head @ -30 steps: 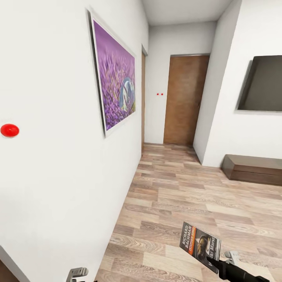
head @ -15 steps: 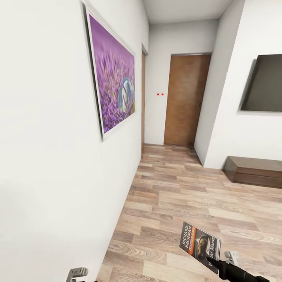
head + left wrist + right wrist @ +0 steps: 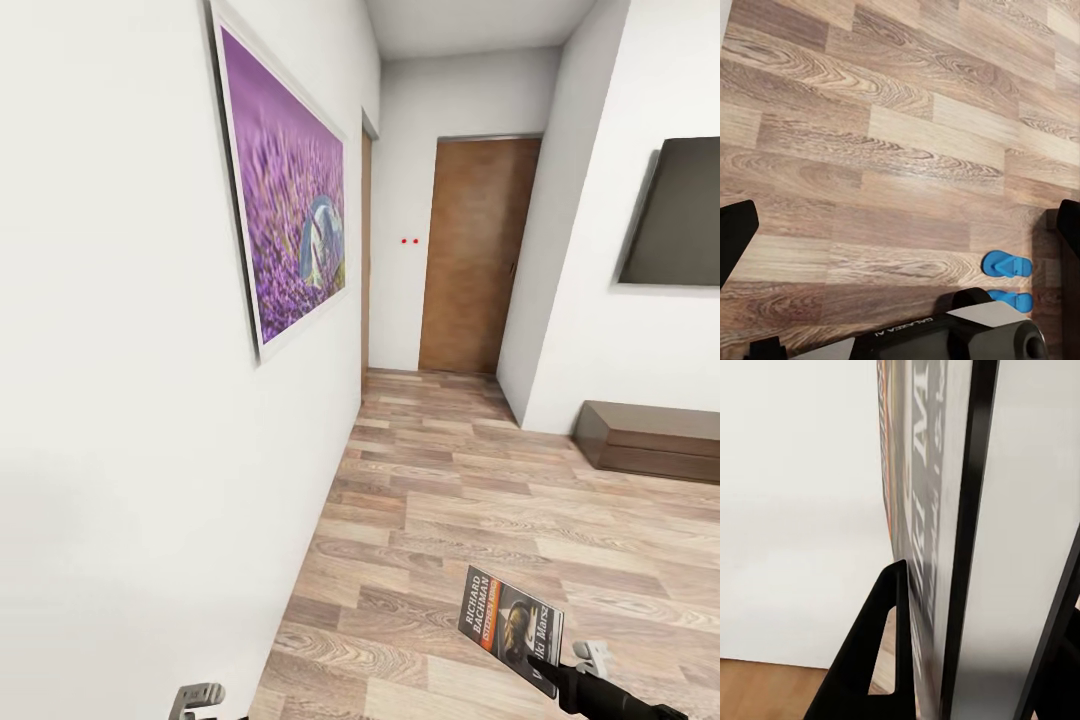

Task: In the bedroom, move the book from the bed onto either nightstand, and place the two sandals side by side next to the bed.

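Observation:
My right gripper is shut on the book, a thin dark paperback with an orange band, held tilted above the wood-plank floor near the lower right of the head view. The right wrist view has the book edge-on, against one black finger. My left gripper is open, its dark fingers wide apart over bare floor. Two bright blue sandals lie close together on the planks beside my dark base; the second sandal is partly hidden by it. The bed and nightstand are out of view.
A white wall with a purple framed picture runs close along my left. A brown door closes the passage ahead. On the right are a dark wall screen and a long low dark cabinet. Open floor lies between.
The whole head view has shifted, so the camera moved; a red round fitting on the left wall has left the picture. The book stays in the right gripper as before.

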Motion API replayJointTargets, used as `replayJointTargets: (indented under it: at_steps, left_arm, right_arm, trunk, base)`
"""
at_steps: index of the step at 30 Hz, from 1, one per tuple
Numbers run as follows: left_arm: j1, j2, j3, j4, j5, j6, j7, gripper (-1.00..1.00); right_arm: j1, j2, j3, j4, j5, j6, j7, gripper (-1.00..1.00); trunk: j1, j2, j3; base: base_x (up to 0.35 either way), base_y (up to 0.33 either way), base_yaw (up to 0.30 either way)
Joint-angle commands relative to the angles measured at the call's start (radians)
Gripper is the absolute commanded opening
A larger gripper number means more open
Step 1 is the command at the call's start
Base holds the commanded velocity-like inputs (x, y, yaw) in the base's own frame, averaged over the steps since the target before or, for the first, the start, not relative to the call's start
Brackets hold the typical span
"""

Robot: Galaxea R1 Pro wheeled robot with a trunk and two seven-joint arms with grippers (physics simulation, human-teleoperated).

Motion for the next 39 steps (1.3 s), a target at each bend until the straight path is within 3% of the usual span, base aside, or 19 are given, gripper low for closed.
replayJointTargets:
  at_steps: [1, 23, 39]
  left_arm:
    - [-0.001, 0.000, 0.006, 0.001, -0.011, -0.007, -0.001, 1.00]
    - [-0.001, 0.000, 0.006, 0.001, -0.011, -0.007, -0.002, 1.00]
    - [-0.001, 0.000, 0.006, 0.001, -0.011, -0.007, -0.003, 1.00]
  right_arm:
    - [-0.001, 0.000, 0.008, 0.001, -0.006, -0.006, 0.002, -1.00]
    - [-0.001, 0.000, 0.010, 0.000, -0.004, -0.001, 0.005, -1.00]
    - [-0.001, 0.000, 0.012, -0.001, -0.003, 0.004, 0.005, -1.00]
  trunk:
    - [0.000, -0.002, -0.002]
    - [0.000, -0.002, -0.002]
    - [0.000, -0.002, -0.002]
  base:
    - [0.000, 0.000, 0.000]
    - [0.000, 0.026, 0.000]
    - [0.000, 0.008, -0.094]
